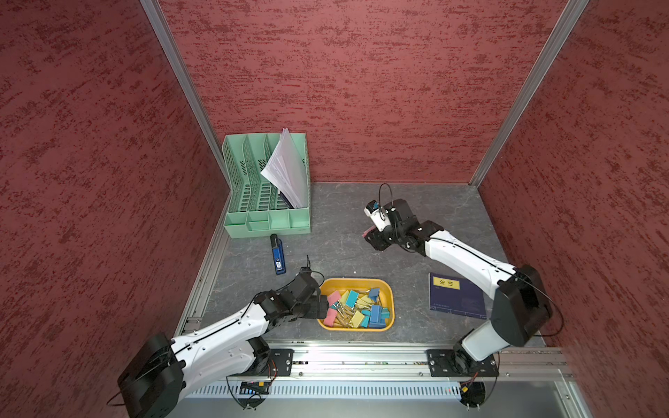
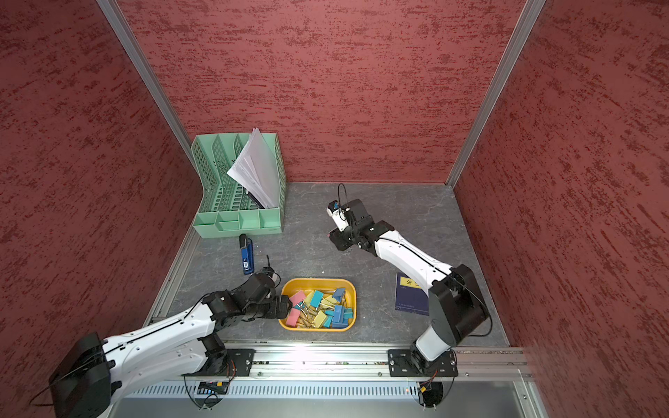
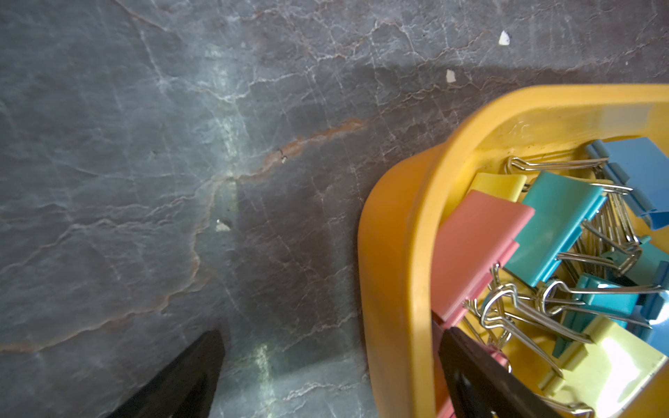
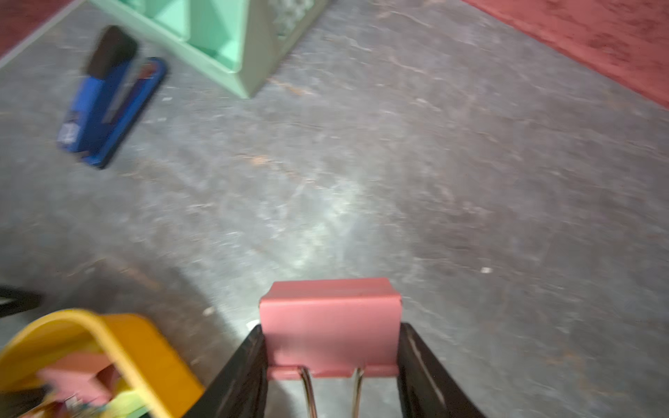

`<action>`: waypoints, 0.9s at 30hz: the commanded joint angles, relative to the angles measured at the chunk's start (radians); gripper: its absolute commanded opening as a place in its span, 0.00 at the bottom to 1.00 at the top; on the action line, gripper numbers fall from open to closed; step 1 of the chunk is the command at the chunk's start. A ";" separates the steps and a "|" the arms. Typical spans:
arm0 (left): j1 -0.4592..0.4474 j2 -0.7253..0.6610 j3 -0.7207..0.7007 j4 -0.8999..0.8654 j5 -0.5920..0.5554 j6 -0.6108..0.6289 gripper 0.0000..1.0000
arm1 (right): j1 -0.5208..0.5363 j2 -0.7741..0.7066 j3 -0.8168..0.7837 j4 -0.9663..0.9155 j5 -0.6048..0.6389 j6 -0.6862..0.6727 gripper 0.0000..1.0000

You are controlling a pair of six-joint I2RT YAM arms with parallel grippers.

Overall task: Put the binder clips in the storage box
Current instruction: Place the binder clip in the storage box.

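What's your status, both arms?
Left gripper: jaws open at storage box rim. Right gripper: jaws shut on pink binder clip, away from box. Rim between left jaws.

The book [image 1: 457, 296] carries a yellow label with two dark characters, too small to read. The stapler's [image 1: 278, 255] white label is illegible.

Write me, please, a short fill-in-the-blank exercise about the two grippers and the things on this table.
1. The right gripper is shut on a ___ binder clip.
2. The left gripper stands ___, with one finger inside the rim of the storage box and one outside it.
3. The dark book lies on the robot's ___ side of the storage box.
Missing words: pink; open; right.
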 commanded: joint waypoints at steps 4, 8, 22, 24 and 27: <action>-0.005 -0.044 0.007 0.013 -0.017 0.008 0.98 | 0.227 -0.172 -0.170 0.076 0.070 0.221 0.56; -0.006 -0.046 0.007 0.015 -0.016 0.008 0.97 | 0.349 -0.181 -0.249 0.116 0.104 0.295 0.57; -0.007 -0.033 0.012 0.012 -0.019 0.008 0.97 | 0.475 -0.099 -0.359 0.221 0.145 0.365 0.73; -0.008 -0.034 0.014 0.009 -0.024 0.006 0.98 | 0.474 -0.117 -0.359 0.207 0.166 0.362 0.82; -0.009 -0.054 0.020 -0.003 -0.044 0.005 0.98 | 0.473 -0.196 -0.363 0.186 0.215 0.339 0.94</action>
